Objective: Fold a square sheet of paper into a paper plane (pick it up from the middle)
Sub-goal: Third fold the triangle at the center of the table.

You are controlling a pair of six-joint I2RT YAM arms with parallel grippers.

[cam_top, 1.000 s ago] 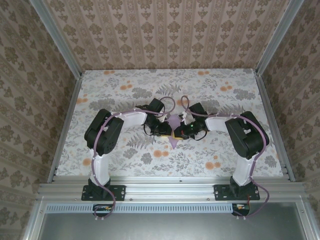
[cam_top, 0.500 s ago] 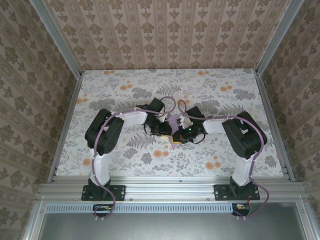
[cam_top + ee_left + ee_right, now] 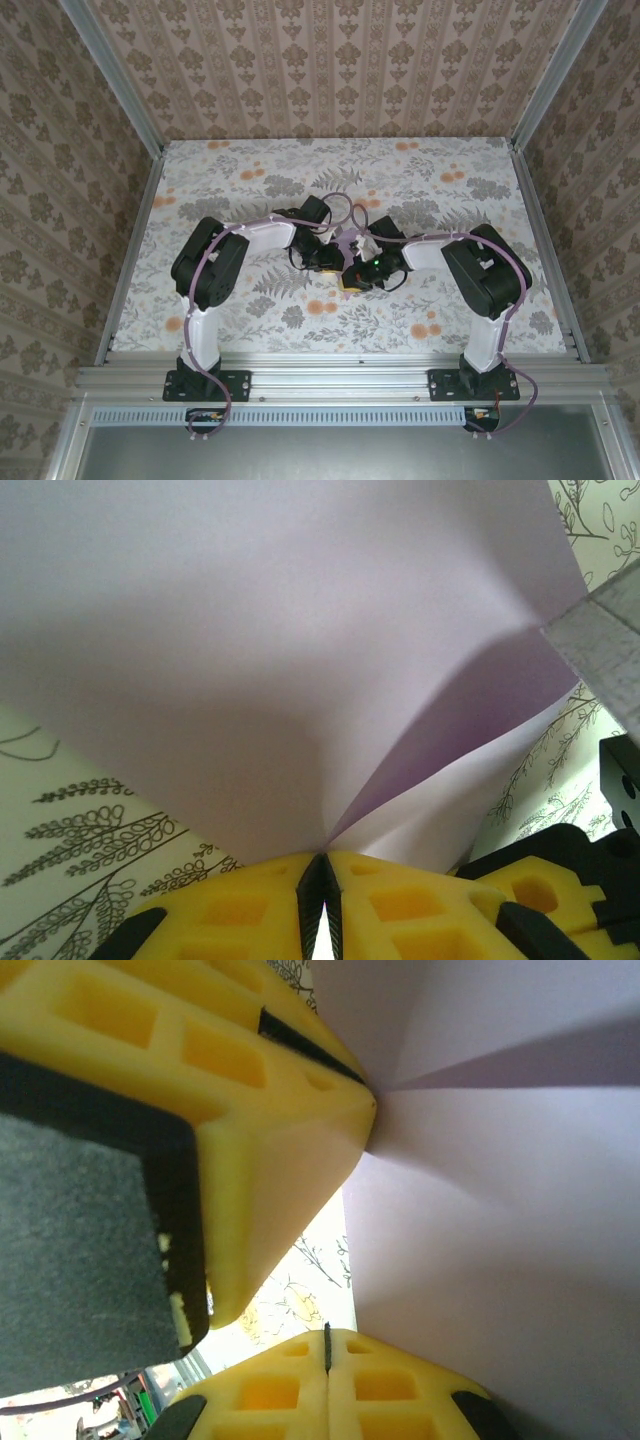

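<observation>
The left gripper (image 3: 322,868) is pinching the sheet of paper (image 3: 290,650) between closed fingers, right where a crease is running into them, and is holding it over the middle of the flowered table (image 3: 250,190). The right gripper (image 3: 327,1352) is sitting just beside it, fingers pressed together. Whether they are catching the paper's edge cannot be told.

tabletop (image 3: 250,190): grey-orange floral | walls (image 3: 340,60): brown damask | frame rail (image 3: 340,378): aluminium, near edge
</observation>
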